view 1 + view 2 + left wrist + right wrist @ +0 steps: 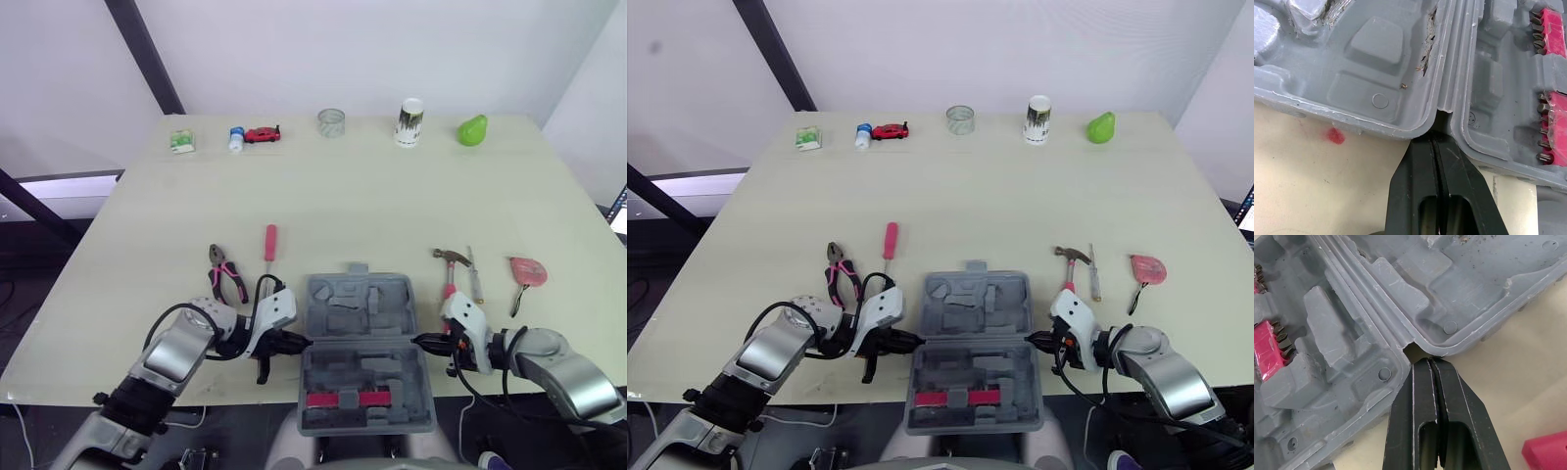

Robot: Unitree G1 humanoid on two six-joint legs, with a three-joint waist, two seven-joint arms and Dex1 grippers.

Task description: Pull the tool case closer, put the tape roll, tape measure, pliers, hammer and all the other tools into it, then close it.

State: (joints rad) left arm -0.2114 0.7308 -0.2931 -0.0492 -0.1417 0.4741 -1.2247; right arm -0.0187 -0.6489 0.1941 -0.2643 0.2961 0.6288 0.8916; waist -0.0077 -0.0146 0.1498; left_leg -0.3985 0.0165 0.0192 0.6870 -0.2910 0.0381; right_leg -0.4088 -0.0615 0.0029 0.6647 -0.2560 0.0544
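The grey tool case (338, 304) lies open at the table's front edge, its near half with red bit strips (343, 399) overhanging. My left gripper (302, 343) is shut, its tip pressed into the hinge notch on the case's left side (1436, 142). My right gripper (419, 342) is shut too, tip in the right hinge notch (1427, 363). Pink-handled pliers (227, 274) and a red screwdriver (269, 242) lie left of the case. To its right are the hammer (450, 269), a thin tool (474, 274) and the pink tape measure (527, 271). The tape roll (331, 122) stands at the back.
Along the far edge are a green-white box (182, 142), a small bottle (236, 138), a red toy car (262, 134), a cup (409, 121) and a green pear (472, 129). Bare tabletop spans the middle.
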